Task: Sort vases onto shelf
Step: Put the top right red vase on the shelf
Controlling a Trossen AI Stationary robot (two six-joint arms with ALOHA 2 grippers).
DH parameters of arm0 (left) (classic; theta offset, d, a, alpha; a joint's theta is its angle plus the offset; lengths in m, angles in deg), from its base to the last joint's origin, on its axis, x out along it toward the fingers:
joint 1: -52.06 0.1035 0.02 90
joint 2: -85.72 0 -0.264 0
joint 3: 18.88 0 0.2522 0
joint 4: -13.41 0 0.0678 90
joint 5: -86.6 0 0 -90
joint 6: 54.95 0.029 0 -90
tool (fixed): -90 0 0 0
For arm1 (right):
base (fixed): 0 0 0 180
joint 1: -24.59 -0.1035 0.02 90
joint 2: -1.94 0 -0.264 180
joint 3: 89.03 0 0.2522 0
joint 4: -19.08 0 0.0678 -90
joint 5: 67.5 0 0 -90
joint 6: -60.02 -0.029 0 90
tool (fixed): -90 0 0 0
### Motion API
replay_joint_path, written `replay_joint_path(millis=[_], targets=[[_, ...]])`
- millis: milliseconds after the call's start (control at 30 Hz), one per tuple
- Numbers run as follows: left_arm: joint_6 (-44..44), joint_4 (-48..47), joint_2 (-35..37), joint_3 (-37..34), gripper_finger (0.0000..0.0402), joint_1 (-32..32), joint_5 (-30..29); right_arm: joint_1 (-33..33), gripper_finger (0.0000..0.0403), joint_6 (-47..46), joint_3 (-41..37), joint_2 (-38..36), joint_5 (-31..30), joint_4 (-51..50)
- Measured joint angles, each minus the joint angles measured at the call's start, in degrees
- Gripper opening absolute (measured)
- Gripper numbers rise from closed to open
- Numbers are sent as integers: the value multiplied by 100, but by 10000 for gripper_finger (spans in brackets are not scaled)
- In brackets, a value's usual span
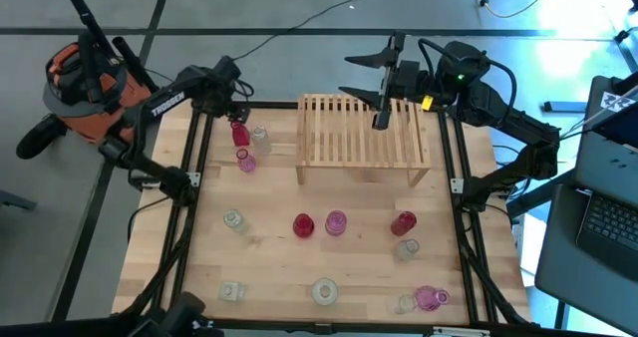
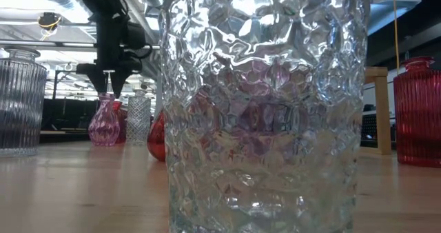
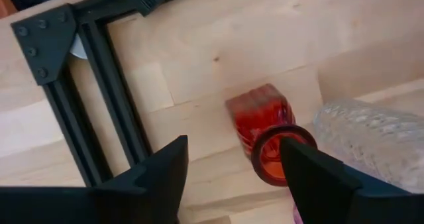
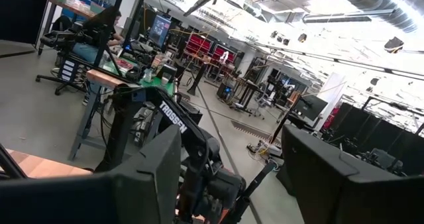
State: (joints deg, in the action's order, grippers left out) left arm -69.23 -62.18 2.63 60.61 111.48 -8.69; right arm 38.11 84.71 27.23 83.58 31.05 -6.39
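High view: shelf (image 1: 361,138) sits upper centre of the frame, slats bare, no vase on it. Left gripper (image 1: 235,111) is at upper left, right over a cluster of three: red vase (image 1: 239,134), clear vase (image 1: 260,137), pink vase (image 1: 246,161). Right gripper (image 1: 382,116) hangs over the shelf's upper right part, holding nothing. Other vases are scattered across the middle and bottom of the table (image 1: 279,267). Low view: a dimpled clear glass (image 2: 262,109) fills the centre; at upper left a gripper, by position the left one, hangs above the pink vase (image 2: 105,123) and its neighbours. Left wrist view: left fingers (image 3: 165,174) spread wide, empty, with the red vase (image 3: 262,128) lying toward the right finger (image 3: 315,177), rim facing the camera, clear vase (image 3: 371,141) touching or just beside it. Right wrist view: fingers (image 4: 152,164) apart, nothing between them, pointing at the room, left arm (image 4: 179,128) below. My read: sorting hasn't begun, step is the left arm's pick of the red vase. Next move needs the fingers centred on it, then down and closed without knocking the clear one.
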Motion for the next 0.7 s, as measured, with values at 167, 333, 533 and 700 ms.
replay_joint_path(millis=[167, 333, 533, 700], targets=[[139, -63, -215, 0, 219, -3, 333, 0, 209, 2, 0, 0, 1, 1], [142, -67, -321, 0, 218, -22, 312, 0, 209, 2, 0, 0, 1, -2], [224, -62, -528, -26, 217, -20, 427, 0, 209, 4, 0, 0, 1, -4], [289, -65, -646, -65, 201, -22, 683, 0, 209, 4, 0, 0, 3, -17]])
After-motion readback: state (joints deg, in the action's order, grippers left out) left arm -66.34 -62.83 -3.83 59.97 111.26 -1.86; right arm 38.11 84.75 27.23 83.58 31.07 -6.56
